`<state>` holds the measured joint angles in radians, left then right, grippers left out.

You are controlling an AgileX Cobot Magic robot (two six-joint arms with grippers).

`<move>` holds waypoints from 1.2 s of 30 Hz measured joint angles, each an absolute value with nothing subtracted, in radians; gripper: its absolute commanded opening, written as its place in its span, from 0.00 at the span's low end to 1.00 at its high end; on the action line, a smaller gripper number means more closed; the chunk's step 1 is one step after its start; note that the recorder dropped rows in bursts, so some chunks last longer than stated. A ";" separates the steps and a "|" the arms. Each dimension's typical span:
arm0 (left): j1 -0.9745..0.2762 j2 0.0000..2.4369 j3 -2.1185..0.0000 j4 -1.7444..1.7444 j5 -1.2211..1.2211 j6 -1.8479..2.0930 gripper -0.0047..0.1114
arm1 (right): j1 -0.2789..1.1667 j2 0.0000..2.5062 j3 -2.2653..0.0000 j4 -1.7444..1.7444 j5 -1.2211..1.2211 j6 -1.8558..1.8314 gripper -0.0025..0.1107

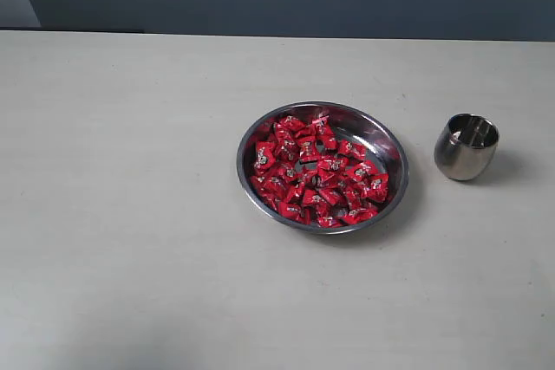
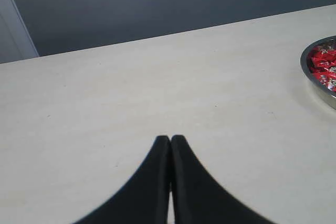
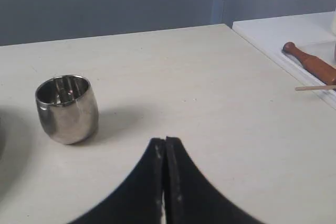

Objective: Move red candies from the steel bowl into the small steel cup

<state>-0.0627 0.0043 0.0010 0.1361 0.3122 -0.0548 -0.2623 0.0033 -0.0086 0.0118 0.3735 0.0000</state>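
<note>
**Red candies in the bowl, both arms' fingers closed**

The left fingers (image 2: 156, 171), 2 black curved blades, are pressed together with nothing between them, over the bare pale table (image 1: 130, 214). Right of the table's middle sits the wide, shallow, shiny steel bowl (image 1: 379, 133), with the small bright red wrapped candies (image 1: 316, 171) heaped inside it. Further right, apart from the bowl, the small rounded steel cup (image 1: 466, 147) stands upright. The right fingers (image 3: 152, 177) are likewise pressed together and empty, near the cup. Beyond them a reddish-brown wooden rod (image 3: 311, 62) lies on a white ledge (image 3: 268, 30).
</note>
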 measured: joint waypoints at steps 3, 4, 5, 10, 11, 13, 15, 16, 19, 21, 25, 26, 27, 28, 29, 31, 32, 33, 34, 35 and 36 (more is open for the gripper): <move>-0.063 0.004 0.001 0.136 0.312 -0.055 0.04 | -0.262 0.003 -0.009 -0.019 0.346 0.000 0.02; -0.063 0.004 0.001 0.136 0.312 -0.055 0.04 | -0.262 0.003 -0.009 -0.056 0.299 0.000 0.02; -0.063 0.004 0.001 0.136 0.312 -0.055 0.04 | -0.262 0.003 -0.008 -0.075 0.263 0.000 0.02; -0.063 0.004 0.001 0.136 0.312 -0.055 0.04 | -0.262 0.003 -0.008 -0.110 -0.122 0.000 0.02; -0.063 0.004 0.001 0.136 0.312 -0.055 0.04 | -0.262 0.003 -0.008 -0.110 -0.159 0.000 0.02; -0.063 0.004 0.001 0.136 0.312 -0.055 0.04 | -0.262 0.003 -0.008 -0.100 -0.299 0.040 0.02; -0.063 0.004 0.001 0.136 0.312 -0.055 0.04 | -0.262 0.003 -0.008 -0.044 -0.367 0.279 0.02; -0.063 0.004 0.001 0.136 0.312 -0.055 0.04 | -0.262 0.003 -0.008 -0.024 -0.368 0.489 0.02; -0.063 0.004 0.001 0.136 0.312 -0.055 0.04 | -0.262 0.003 -0.008 -0.142 -0.293 0.896 0.02; -0.063 0.004 0.001 0.136 0.312 -0.055 0.04 | -0.262 0.003 -0.008 -0.311 -0.288 1.045 0.02; -0.063 0.004 0.001 0.136 0.312 -0.055 0.04 | -0.262 0.055 -0.015 -0.646 -0.417 1.255 0.02; -0.063 0.004 0.001 0.136 0.312 -0.055 0.04 | -0.262 0.096 -0.032 -0.731 -0.429 1.295 0.02; -0.063 0.004 0.001 0.136 0.312 -0.055 0.04 | -0.262 0.149 -0.056 -0.813 -0.432 1.323 0.02; -0.063 0.004 0.001 0.136 0.312 -0.055 0.04 | -0.262 0.197 -0.081 -0.872 -0.435 1.347 0.02; -0.063 0.004 0.001 0.136 0.312 -0.055 0.04 | -0.262 0.267 -0.117 -0.938 -0.443 1.363 0.02; -0.063 0.004 0.001 0.136 0.312 -0.055 0.04 | -0.262 0.430 -0.194 -1.040 -0.487 1.385 0.02; -0.063 0.004 0.001 0.136 0.312 -0.055 0.04 | -0.262 0.518 -0.246 -1.094 -0.523 1.404 0.02; -0.063 0.004 0.001 0.136 0.312 -0.055 0.04 | -0.262 0.609 -0.303 -1.150 -0.567 1.429 0.02; -0.063 0.004 0.001 0.136 0.312 -0.055 0.04 | -0.262 0.681 -0.366 -1.209 -0.603 1.454 0.02; -0.063 0.004 0.001 0.136 0.312 -0.055 0.04 | -0.262 0.788 -0.434 -1.269 -0.656 1.498 0.02; -0.063 0.004 0.001 0.136 0.312 -0.055 0.04 | -0.259 0.858 -0.504 -1.329 -0.687 1.528 0.02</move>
